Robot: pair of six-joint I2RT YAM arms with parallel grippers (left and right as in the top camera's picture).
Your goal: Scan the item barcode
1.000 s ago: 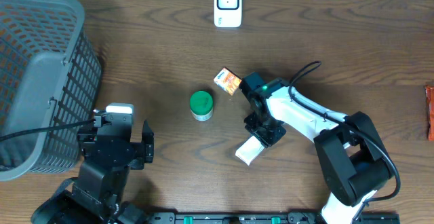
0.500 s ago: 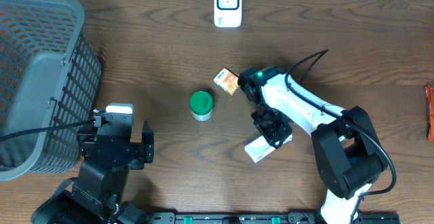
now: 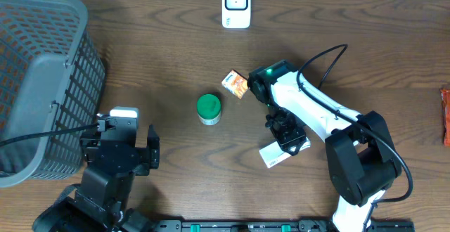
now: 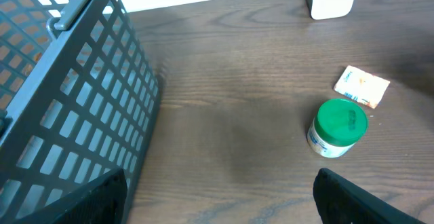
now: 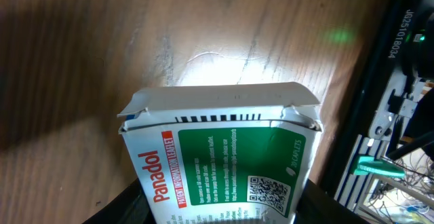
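Across the dark wooden table (image 3: 155,63), the right gripper (image 3: 288,139) carried its clamped white-and-green Panadol carton (image 3: 273,157) farther from the white scanner (image 3: 236,5), so no scan yet; the left gripper (image 4: 217,200) gaped empty.

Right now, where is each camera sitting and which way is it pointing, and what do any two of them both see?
Overhead: fixed above the table, looking straight down; basket, scanner, green-lidded jar; both arms show.
Left wrist: raised beside the basket, facing across toward the scanner; open left gripper frames the bottom edge.
Right wrist: close above the Panadol box, looking down; right gripper flanks it.
Shared: overhead and left wrist both show basket, green-lidded jar, scanner.
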